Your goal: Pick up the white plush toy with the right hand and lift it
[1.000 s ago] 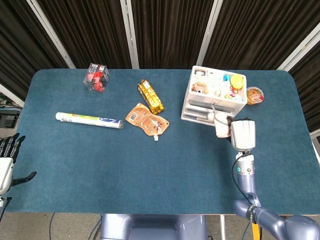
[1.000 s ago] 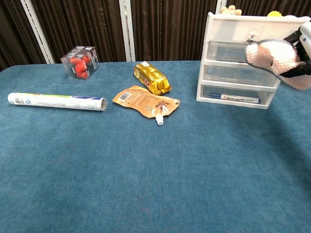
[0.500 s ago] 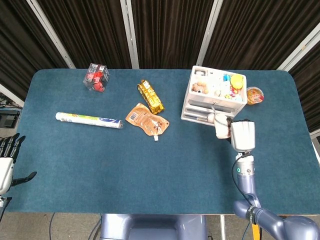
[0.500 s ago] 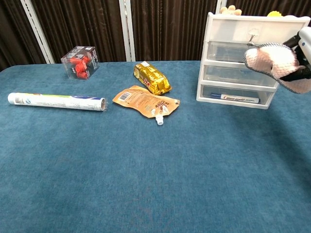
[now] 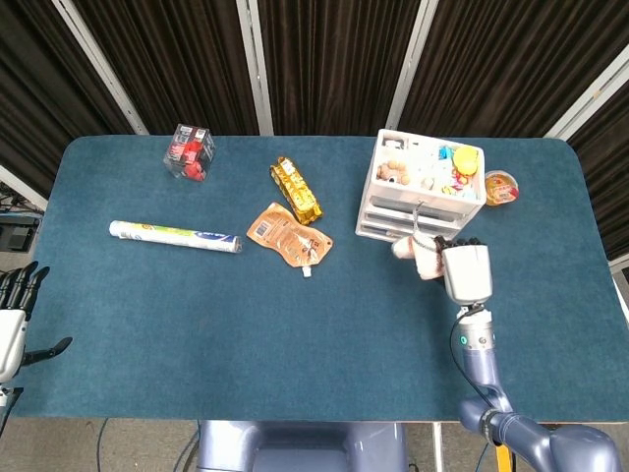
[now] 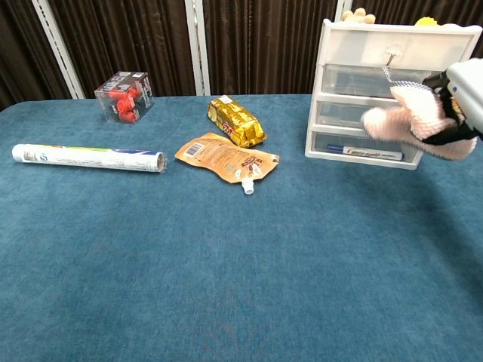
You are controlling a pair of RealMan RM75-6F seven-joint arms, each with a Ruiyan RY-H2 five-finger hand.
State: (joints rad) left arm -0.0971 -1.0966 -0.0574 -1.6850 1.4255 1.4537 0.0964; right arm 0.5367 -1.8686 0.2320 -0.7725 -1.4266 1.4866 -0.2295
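- Left hand [image 5: 12, 315] sits off the surface's near-left edge, holding nothing, fingers spread apart, thumb stuck out to the side.
- Blue surface [image 5: 295, 324] carries everything else.
- White tube [image 5: 175, 236] with green and blue print lies flat at left; seen also in chest view [image 6: 87, 157].
- Clear cube [image 5: 189, 151] with red bits inside stands toward the far-left, well apart from the tube.
- Gold snack bag [image 5: 296, 190] lies mid-surface, just beyond the orange spout pouch [image 5: 288, 237], spout pointing to the near side.
- White drawer unit [image 5: 421, 187] stands at far right, small toys on its top; a pen shows in the bottom drawer in chest view [image 6: 366, 151].
- Small round cup [image 5: 501, 187] sits just right of the drawer unit.
- White plush toy [image 6: 411, 118] is up off the surface, in front of the drawers, one end sticking out leftward.
- Right hand [image 5: 462, 267] grips the white plush toy, dark fingers wrapped over it.
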